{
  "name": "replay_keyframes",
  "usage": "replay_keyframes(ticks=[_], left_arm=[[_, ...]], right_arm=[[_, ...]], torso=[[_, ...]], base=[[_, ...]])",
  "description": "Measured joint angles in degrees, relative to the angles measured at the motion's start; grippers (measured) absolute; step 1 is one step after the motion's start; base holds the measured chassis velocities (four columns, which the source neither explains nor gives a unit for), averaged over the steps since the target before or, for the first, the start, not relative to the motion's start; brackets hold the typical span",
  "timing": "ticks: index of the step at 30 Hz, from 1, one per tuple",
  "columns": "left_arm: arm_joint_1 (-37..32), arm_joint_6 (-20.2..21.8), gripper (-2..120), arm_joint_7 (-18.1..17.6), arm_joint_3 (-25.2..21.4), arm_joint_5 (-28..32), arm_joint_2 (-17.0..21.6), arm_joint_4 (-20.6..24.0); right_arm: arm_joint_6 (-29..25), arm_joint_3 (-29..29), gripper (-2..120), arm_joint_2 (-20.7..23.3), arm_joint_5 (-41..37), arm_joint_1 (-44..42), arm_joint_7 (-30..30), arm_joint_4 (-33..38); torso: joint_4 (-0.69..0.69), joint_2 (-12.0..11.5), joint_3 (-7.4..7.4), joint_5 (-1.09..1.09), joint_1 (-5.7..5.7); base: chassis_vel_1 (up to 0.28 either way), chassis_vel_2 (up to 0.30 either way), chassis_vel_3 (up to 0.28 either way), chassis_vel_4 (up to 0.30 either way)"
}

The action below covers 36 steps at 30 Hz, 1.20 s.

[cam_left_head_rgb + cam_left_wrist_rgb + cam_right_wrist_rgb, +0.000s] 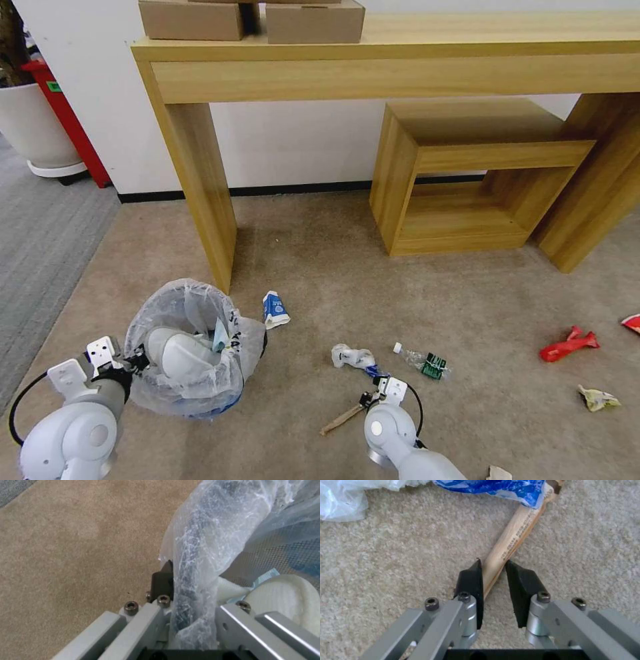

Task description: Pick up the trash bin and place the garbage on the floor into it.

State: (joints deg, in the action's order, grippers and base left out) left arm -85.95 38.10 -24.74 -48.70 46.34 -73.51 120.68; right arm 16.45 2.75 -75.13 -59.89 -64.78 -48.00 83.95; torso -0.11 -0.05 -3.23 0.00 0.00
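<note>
The trash bin (190, 347), lined with a crinkled translucent bag, stands on the beige floor (320, 267) at my lower left with white litter inside. My left gripper (137, 363) is shut on its bag-covered rim (196, 562); one dark finger (163, 580) shows outside the rim. My right gripper (370, 399) is closing on a wooden stick (516, 530) lying on the carpet, its black pads (471, 580) on both sides. Other garbage lies around: a blue-white wrapper (275, 310), crumpled white paper (352, 357), a green-label bottle (423, 362), a red wrapper (568, 345).
A wooden console table's leg (200, 180) stands just behind the bin. A wooden cube shelf (467, 180) sits under the table to the right. Grey ribbed carpet (40, 227) and a white planter (33, 127) are at the left. More crumpled paper (598, 399) lies far right.
</note>
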Motion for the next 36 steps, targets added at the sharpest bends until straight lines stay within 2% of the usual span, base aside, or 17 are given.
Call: replay_keyframes(ticks=[4, 7, 9, 17, 21, 27, 33, 36], left_arm=[[-0.01, 0.00, 1, 0.00, -0.01, 0.00, 0.00, 0.01], [-0.15, -0.06, 1, 0.02, -0.01, -0.07, -0.15, 0.12], [-0.17, -0.07, 1, 0.02, -0.02, -0.10, -0.18, 0.14], [-0.37, -0.12, 1, 0.06, 0.01, -0.35, -0.34, 0.32], [-0.43, -0.14, 1, 0.07, -0.10, -0.34, -0.10, 0.40], [-0.62, -0.09, 1, 0.07, -0.23, -0.19, 0.28, 0.84], [-0.62, 0.14, 1, -0.04, -0.16, -0.03, 0.49, 1.22], [-0.67, 0.22, 1, -0.08, -0.04, -0.01, 0.36, 1.44]], right_arm=[[-0.03, -0.02, 17, 0.05, 0.28, -0.13, 0.11, -0.01], [-0.10, -0.11, 3, 0.45, 0.99, -0.63, 0.50, 0.18], [-0.11, -0.12, 1, 0.54, 1.04, -0.70, 0.50, 0.30], [-0.34, -0.08, 0, 1.51, 2.50, -1.93, 1.29, 2.35], [-0.86, 0.13, 0, 3.69, 4.17, -4.01, 2.80, 6.29], [-3.90, -1.31, 0, 9.98, 7.44, -7.55, 7.56, 17.81], [-5.35, -2.50, 0, 14.46, 9.07, -6.88, 10.01, 24.15], [-8.68, -2.32, 0, 18.66, 11.33, -2.93, 13.49, 28.02]], torso=[[0.00, 0.00, 0.00, 0.00, 0.00], [0.00, 0.00, 0.00, 0.00, 0.00], [0.00, 0.00, 0.00, 0.00, 0.00], [0.00, 0.00, 0.00, 0.00, 0.00], [0.00, 0.00, 0.00, 0.00, 0.00], [-0.01, 0.00, 0.00, 0.00, 0.00], [-0.01, 0.00, 0.00, 0.01, 0.00], [-0.01, 0.00, 0.00, 0.01, 0.00]], base=[[0.000, 0.000, 0.000, 0.000], [0.000, 0.000, 0.000, 0.000], [0.000, 0.000, 0.000, 0.000], [0.000, 0.000, 0.000, 0.000], [0.000, 0.000, 0.000, 0.000], [0.000, 0.000, 0.000, 0.000], [0.000, 0.000, 0.000, 0.000], [0.000, 0.000, 0.000, 0.000]])
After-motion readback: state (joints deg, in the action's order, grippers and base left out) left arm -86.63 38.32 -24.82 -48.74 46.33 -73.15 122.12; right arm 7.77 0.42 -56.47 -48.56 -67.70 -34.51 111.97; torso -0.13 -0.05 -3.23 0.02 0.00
